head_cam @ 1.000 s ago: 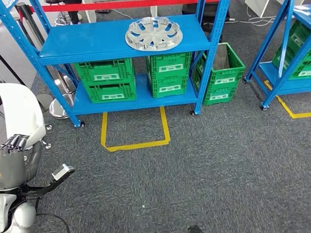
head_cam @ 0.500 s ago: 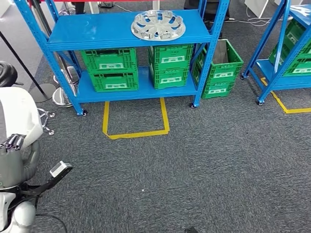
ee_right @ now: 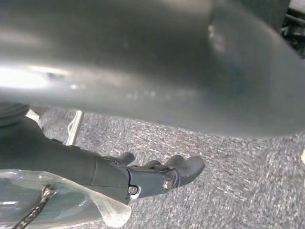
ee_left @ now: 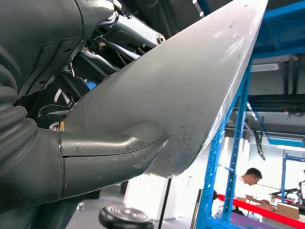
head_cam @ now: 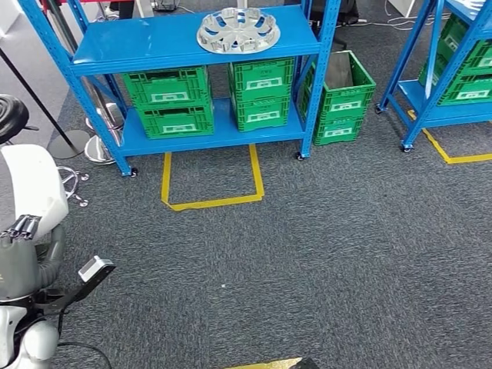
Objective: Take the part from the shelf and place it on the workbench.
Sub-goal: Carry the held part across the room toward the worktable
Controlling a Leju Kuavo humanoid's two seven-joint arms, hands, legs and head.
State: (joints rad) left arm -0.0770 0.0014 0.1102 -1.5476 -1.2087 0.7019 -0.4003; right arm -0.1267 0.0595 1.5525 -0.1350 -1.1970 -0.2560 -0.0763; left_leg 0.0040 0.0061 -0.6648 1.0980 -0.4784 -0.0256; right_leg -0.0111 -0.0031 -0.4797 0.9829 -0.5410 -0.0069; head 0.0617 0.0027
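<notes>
On the top board of the blue steel shelf, toward its right end, lies the round silver wheel-cover part, flat and touched by neither hand. Below it, on the lower board, stand green slotted plastic crates in two stacks, and two more green crates sit stacked on the grey carpet just beside the right post. A yellow tape outline marks the floor in front of the shelf. A second blue rack stands well apart to the right. The left hand hangs low at a large white curved panel, its dark fingers and thumb holding it; how tightly they close I cannot tell. The right hand hangs above the carpet, fingers loosely extended and holding nothing.
</notes>
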